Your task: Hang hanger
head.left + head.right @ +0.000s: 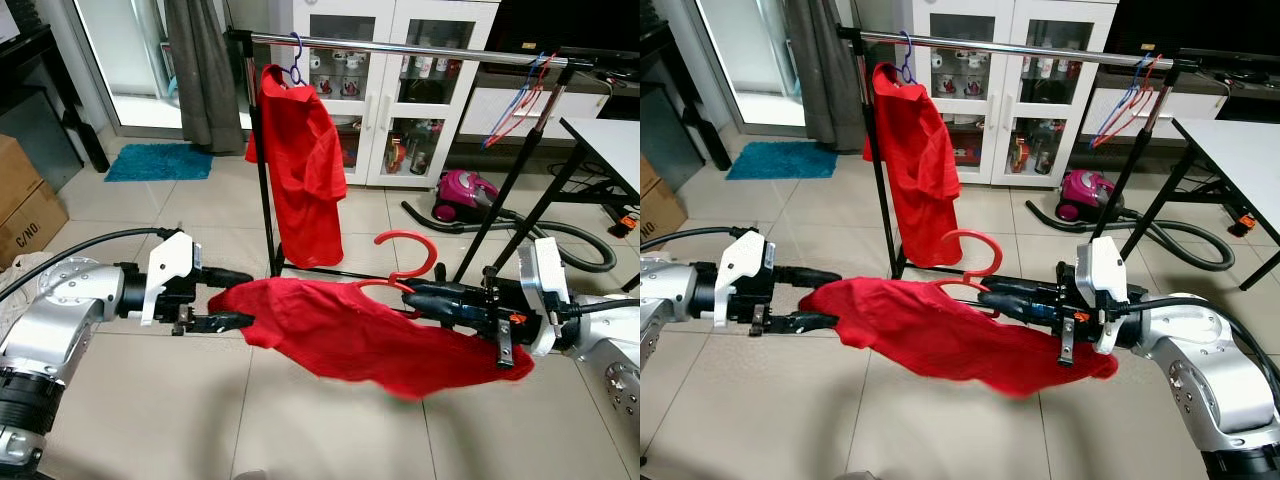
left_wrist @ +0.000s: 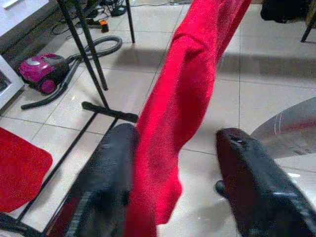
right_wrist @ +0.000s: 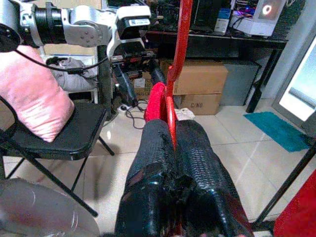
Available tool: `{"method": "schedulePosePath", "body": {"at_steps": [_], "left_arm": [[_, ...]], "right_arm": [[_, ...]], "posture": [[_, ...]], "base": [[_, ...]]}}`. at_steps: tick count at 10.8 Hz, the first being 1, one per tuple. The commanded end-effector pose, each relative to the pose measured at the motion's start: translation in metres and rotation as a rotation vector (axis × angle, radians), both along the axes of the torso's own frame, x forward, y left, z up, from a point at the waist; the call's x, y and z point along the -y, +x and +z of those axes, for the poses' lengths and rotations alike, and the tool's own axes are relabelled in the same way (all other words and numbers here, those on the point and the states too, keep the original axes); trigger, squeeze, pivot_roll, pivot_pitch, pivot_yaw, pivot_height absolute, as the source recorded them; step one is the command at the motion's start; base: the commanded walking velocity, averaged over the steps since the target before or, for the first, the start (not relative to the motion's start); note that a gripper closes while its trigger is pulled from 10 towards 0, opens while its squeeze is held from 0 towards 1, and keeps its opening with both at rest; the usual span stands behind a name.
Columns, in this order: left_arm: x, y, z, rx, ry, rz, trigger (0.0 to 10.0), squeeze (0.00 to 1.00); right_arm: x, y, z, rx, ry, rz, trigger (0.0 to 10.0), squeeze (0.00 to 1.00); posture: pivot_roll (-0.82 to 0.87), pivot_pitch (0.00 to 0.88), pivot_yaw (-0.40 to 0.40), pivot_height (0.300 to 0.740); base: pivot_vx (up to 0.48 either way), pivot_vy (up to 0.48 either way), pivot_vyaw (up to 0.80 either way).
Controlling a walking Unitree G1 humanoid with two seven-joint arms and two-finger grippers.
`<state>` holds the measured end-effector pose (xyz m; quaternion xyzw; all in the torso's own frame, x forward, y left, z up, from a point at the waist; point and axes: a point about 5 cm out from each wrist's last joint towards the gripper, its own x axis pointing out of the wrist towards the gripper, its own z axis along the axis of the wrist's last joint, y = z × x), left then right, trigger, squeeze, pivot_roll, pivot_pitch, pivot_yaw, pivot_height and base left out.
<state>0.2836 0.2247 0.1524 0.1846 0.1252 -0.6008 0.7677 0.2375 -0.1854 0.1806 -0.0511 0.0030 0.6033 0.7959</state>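
Observation:
A red shirt on a red hanger is stretched out low between my two arms, in front of the clothes rack. My right gripper is shut on the red hanger just below its hook, which points up. My left gripper is open at the shirt's left end. In the left wrist view the red cloth hangs between the spread fingers, resting against one of them. The rack's silver rail runs across above, with another red shirt hanging on a purple hanger at its left end.
Empty blue and red hangers hang at the rail's right end. Behind the rack stand a white glass-door cabinet and a pink vacuum cleaner with its hose on the floor. A white table is at right, cardboard boxes at left.

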Motion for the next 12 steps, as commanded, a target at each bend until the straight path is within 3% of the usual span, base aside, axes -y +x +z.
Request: {"method": "schedulePosePath", "body": {"at_steps": [1,5,12], "left_arm": [[-0.001,0.003,0.005,0.029,0.031,-0.009,0.0,0.0],[0.003,0.015,0.003,0.093,0.006,0.027,0.0,0.0],[0.003,0.02,0.0,0.076,-0.012,0.017,0.0,0.0]], "right_arm": [[0.002,0.0,0.01,0.026,0.006,0.01,10.0,0.0],[0.002,-0.002,0.01,0.017,0.017,0.023,10.0,0.0],[0.002,-0.002,0.012,0.021,0.021,0.017,10.0,0.0]], "posture": [[0.04,0.0,0.014,0.74],[0.04,0.0,0.018,0.74],[0.03,0.0,0.023,0.74]], "base": [[0.0,0.0,0.0],[0.0,0.0,0.0],[0.0,0.0,0.0]]}}
